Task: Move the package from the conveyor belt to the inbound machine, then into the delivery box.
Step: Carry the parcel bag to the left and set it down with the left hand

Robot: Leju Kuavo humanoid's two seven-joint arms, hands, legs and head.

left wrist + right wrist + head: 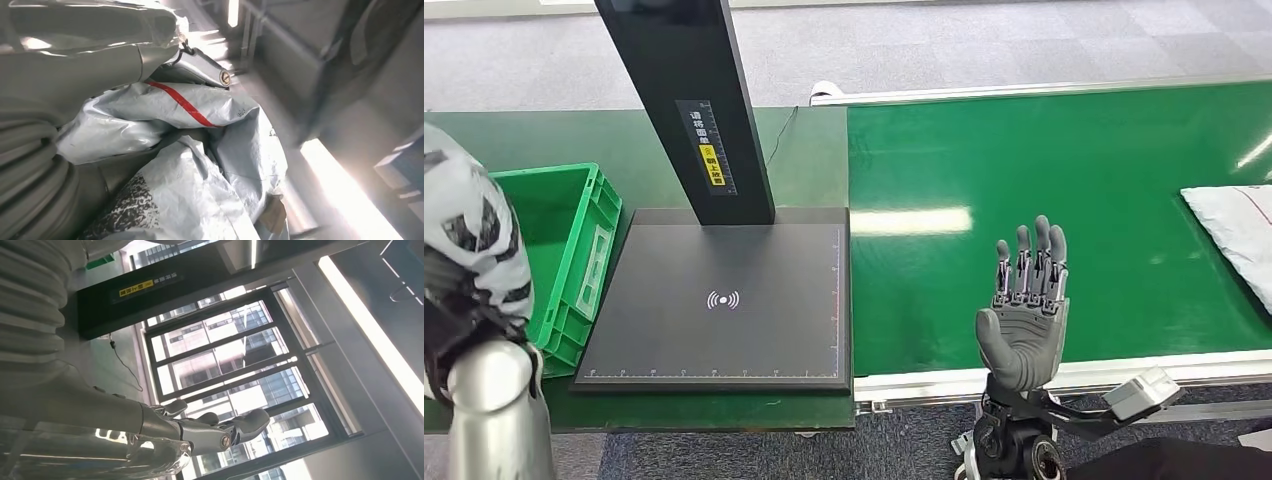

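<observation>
- your robot's left hand (pixel 45 150) sits closest to the lens in the left wrist view, its ribbed cover pressed against a crumpled grey plastic package (pixel 200 165) that it holds; a red stripe crosses the wrap, and a speckled black print marks another part of it.
- seen from the head view, that same package (pixel 469 235) rides at the far left edge, above the silver left arm (pixel 494 410) and just beside the green delivery box (pixel 574 260).
- delivery box: a green plastic crate resting on the green bench (pixel 804 150), touching the left edge of the inbound machine.
- inbound machine (pixel 724 300): a flat black plate with a white wireless symbol at its middle and ruler marks along its edges; a black post (pixel 689 100) with a yellow label rises tilted from its far side.
- your right hand (pixel 1024 320) is raised upright near the front edge of the conveyor belt (pixel 1044 180), palm toward the camera, fingers straight and slightly apart, holding nothing.
- from the right wrist view, the right hand's fingers (pixel 240 425) reach out with nothing in them, against tall windows.
- a second package (pixel 1239 235), white and flat, lies on the green belt at the far right edge, well apart from the right hand.
</observation>
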